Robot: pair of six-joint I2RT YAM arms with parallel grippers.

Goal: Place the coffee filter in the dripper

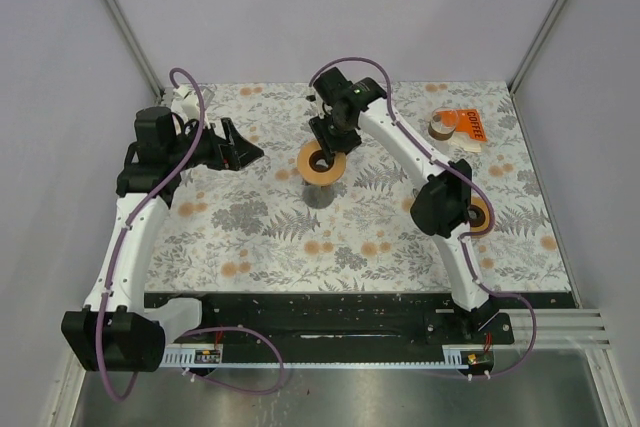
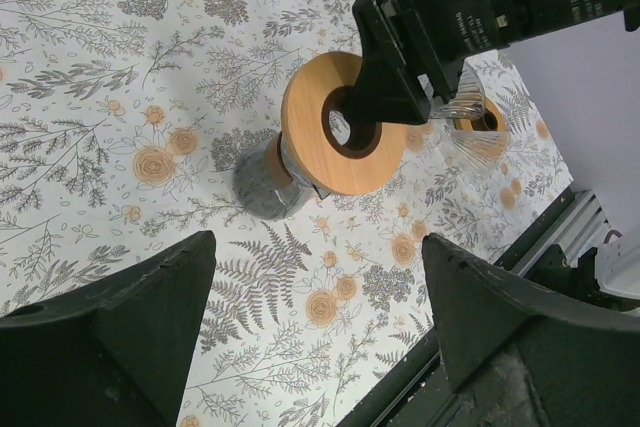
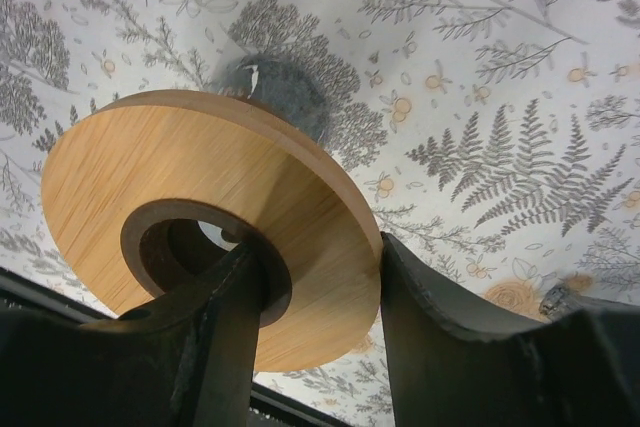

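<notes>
Keeping the dripper [image 1: 322, 163] steady matters most: my right gripper [image 3: 320, 259] pinches its wooden collar [image 3: 200, 162], one finger through the hole. My left gripper [image 2: 315, 247] hangs spread and empty, off to the left. A pale sliver in the hole may be the coffee filter [image 3: 214, 236]; I'd confirm it sits evenly before releasing.

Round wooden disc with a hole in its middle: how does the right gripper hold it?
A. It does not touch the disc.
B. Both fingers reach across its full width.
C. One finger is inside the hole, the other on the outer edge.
C: in the right wrist view the right gripper pinches the round wooden disc, with one finger down in the hole and the other against the outer edge.
</notes>
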